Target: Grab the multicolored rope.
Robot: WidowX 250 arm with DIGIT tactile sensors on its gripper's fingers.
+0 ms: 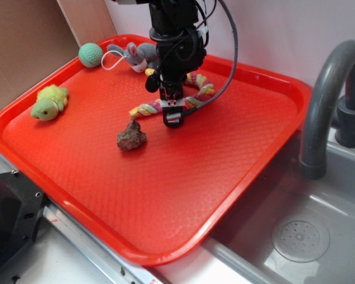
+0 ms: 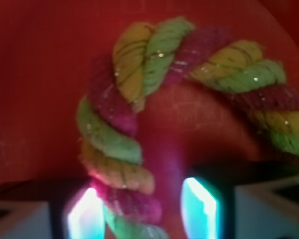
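The multicolored rope (image 1: 143,108) lies curved on the red tray (image 1: 183,195), twisted in yellow, pink and pale green. My gripper (image 1: 173,116) points down onto its lower arm near the tray's back middle. In the wrist view the rope (image 2: 154,59) arches across the top and one end runs down between my fingers. It lies against the left finger (image 2: 83,214), with a gap to the right finger (image 2: 199,205). The gripper (image 2: 142,206) is open around the rope, not closed on it.
A brown lumpy object (image 1: 131,136) sits just front-left of the gripper. A grey plush mouse (image 1: 136,55), thin white cord (image 1: 110,59) and teal ball (image 1: 90,54) lie at the tray's back. A green plush turtle (image 1: 49,102) is at the left. A grey faucet (image 1: 328,89) and sink (image 1: 299,236) are on the right.
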